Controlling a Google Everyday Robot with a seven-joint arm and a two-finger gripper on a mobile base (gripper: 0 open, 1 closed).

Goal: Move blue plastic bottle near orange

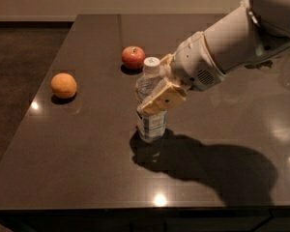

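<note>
The blue plastic bottle [151, 122], clear with a white cap and a blue-and-white label, stands on the dark table [87, 168] near the middle, leaning slightly. My gripper [152, 94] reaches in from the right and is closing on the bottle. Its near tan finger [163, 99] lies across the bottle's front above the label; the far finger is mostly hidden behind the bottle. The orange [64, 85] sits on the table to the left, well apart from the bottle.
A red apple [133, 57] sits behind the bottle, toward the table's back. My white arm [232, 47] crosses the right side of the table. The table's left edge runs close to the orange, with dark floor [19, 62] beyond.
</note>
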